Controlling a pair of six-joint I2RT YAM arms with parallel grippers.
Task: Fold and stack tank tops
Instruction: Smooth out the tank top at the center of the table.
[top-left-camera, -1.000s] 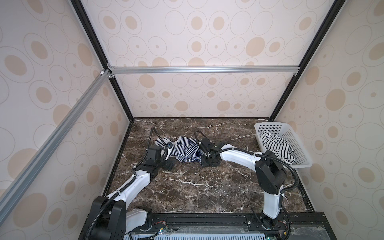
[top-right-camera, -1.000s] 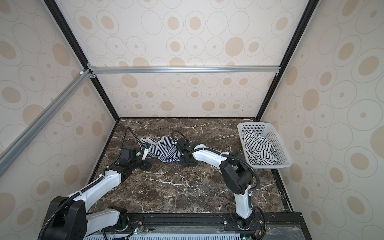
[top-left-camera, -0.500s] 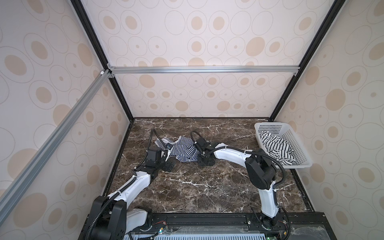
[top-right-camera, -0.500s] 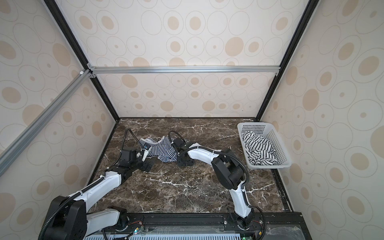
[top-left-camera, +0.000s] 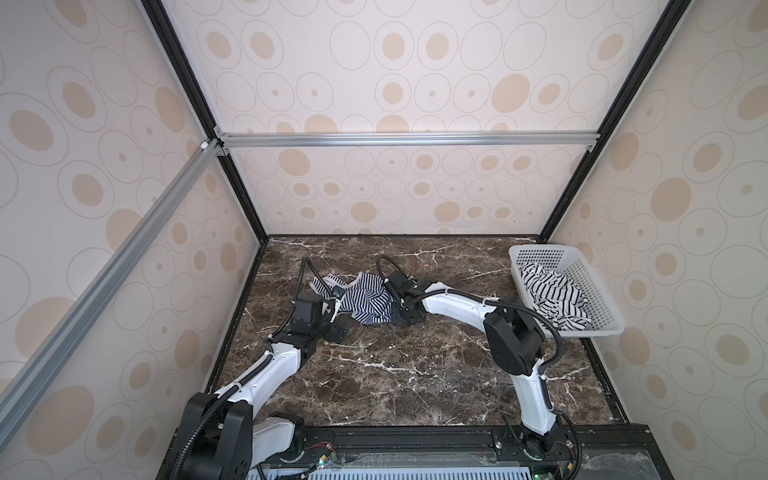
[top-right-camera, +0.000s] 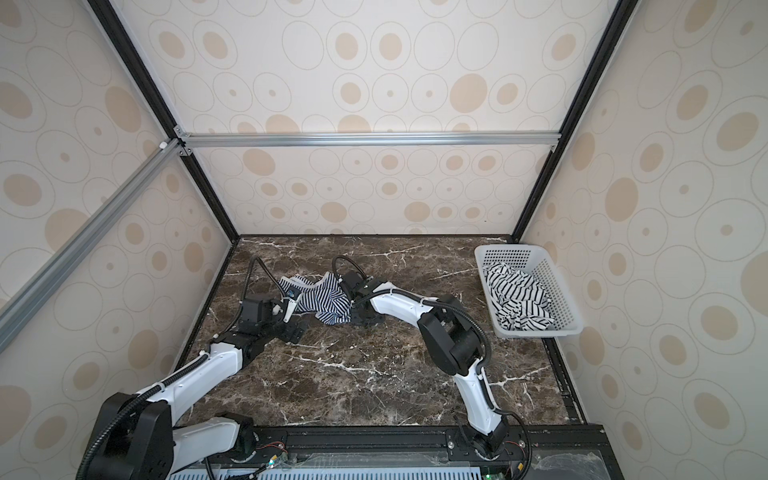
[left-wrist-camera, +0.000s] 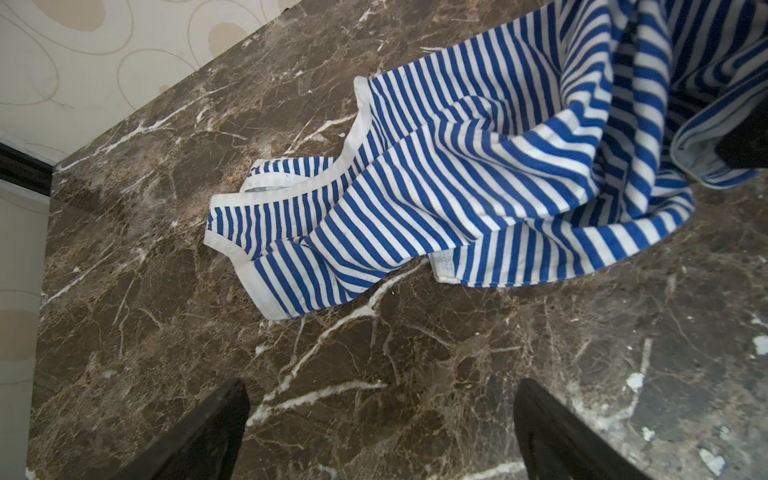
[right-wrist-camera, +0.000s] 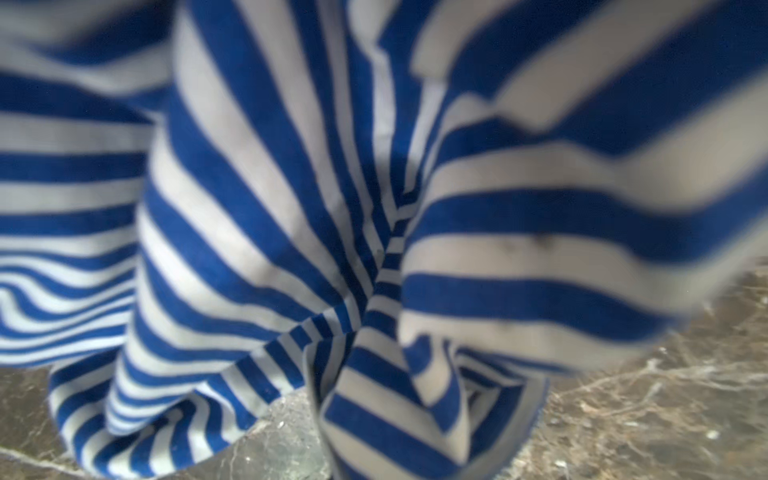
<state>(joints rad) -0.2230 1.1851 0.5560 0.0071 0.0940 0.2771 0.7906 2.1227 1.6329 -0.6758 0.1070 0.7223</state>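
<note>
A blue-and-white finely striped tank top (top-left-camera: 365, 301) (top-right-camera: 324, 300) lies crumpled on the marble table, left of centre towards the back. My right gripper (top-left-camera: 395, 309) (top-right-camera: 353, 309) is at the top's right edge and shut on it. Bunched striped cloth (right-wrist-camera: 291, 208) fills the right wrist view and hides the jaws. My left gripper (top-left-camera: 336, 321) (top-right-camera: 293, 321) (left-wrist-camera: 380, 411) stands open low over bare marble, just short of the top's strap end (left-wrist-camera: 266, 232). A second tank top (top-left-camera: 552, 297) (top-right-camera: 515, 299), white with wider black stripes, lies heaped in the basket.
The white perforated basket (top-left-camera: 540, 253) (top-right-camera: 511, 253) stands at the table's right edge against the wall. Patterned walls close in the left, back and right sides. The marble table (top-left-camera: 415, 374) stretches towards the front, between the two arm bases.
My right gripper has gone from half open to shut on the top's right edge, and its elbow has shifted a little leftwards. The left arm has stayed put, open.
</note>
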